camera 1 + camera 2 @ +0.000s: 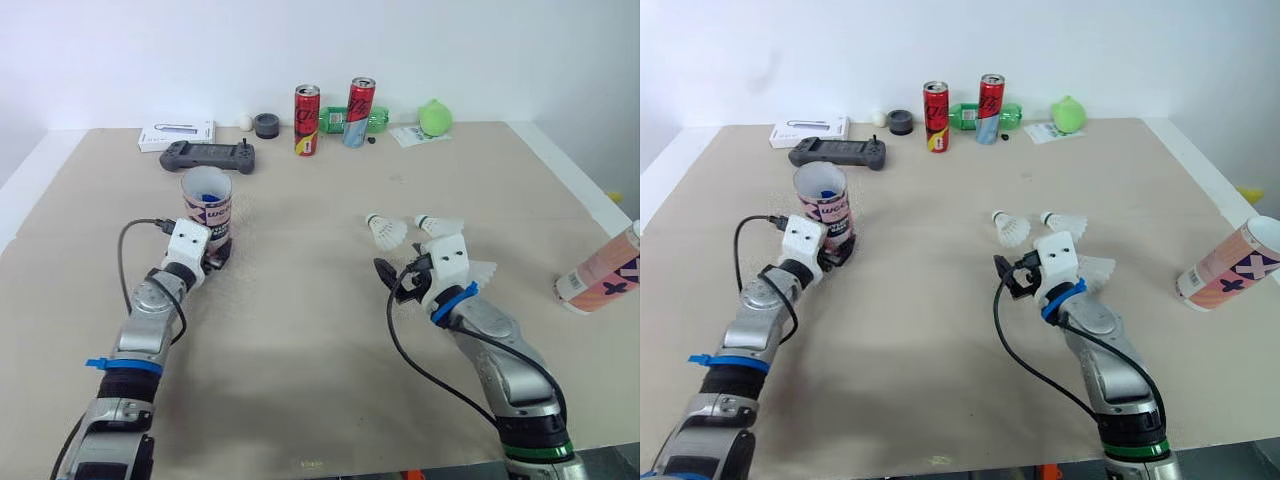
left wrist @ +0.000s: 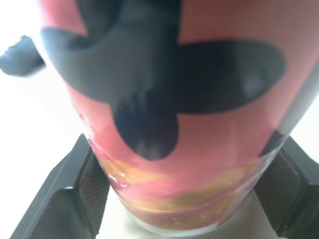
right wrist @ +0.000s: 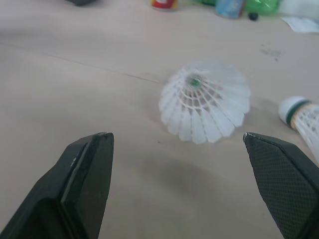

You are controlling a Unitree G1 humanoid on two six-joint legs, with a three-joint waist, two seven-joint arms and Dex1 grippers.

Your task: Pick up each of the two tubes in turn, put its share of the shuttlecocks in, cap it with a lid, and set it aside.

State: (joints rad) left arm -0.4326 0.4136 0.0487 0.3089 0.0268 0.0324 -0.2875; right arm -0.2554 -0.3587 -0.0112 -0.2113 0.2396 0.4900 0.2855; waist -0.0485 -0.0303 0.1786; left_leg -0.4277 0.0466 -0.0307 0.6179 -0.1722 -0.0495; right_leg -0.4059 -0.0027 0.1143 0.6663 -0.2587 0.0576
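Left gripper (image 1: pixel 217 252): clamped on the tube (image 1: pixel 207 203) at centre-left, keeping it upright, mouth up for loading
Right gripper (image 3: pixel 177 149): spread wide, lined up on the shuttlecock (image 3: pixel 205 99) mid-frame

Silver arms (image 1: pixel 150 315) w/ blk cables (image 1: pixel 121 262), blue bands (image 1: pixel 125 366)

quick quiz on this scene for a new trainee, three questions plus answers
1. True or false: the left gripper is shut on the upright tube.
2. How many red cans stand at the back?
3. The right gripper, facing a shuttlecock, is: A open; B shut on a lid; C shut on a tube.
Key: 1 true; 2 two; 3 A.
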